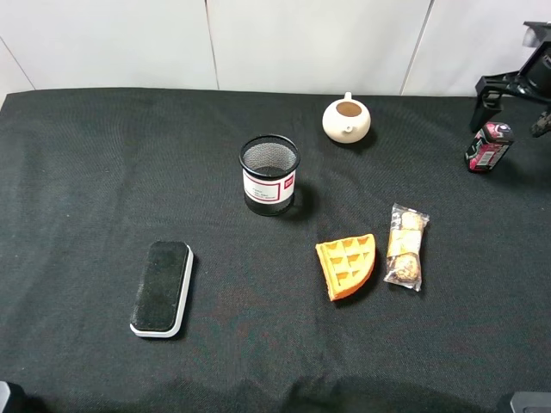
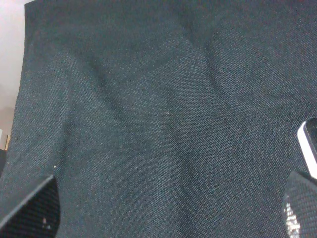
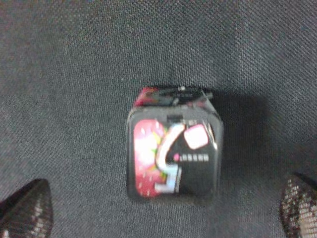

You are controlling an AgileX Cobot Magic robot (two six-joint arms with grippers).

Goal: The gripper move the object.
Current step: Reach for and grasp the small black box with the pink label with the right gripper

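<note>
Hovering at the table's far right edge with the right gripper (image 1: 515, 110), jaws spread to their widest and clasping nothing. Faces the small black carton (image 1: 488, 146) with the red-pink label, framed between the two fingertips and touched by neither. Finds that carton standing on the black cloth (image 1: 86, 172), well apart from the cream teapot (image 1: 347, 119). Holds the left gripper (image 2: 166, 208) spread too, empty, above bare cloth near the eraser (image 1: 162, 287).
</note>
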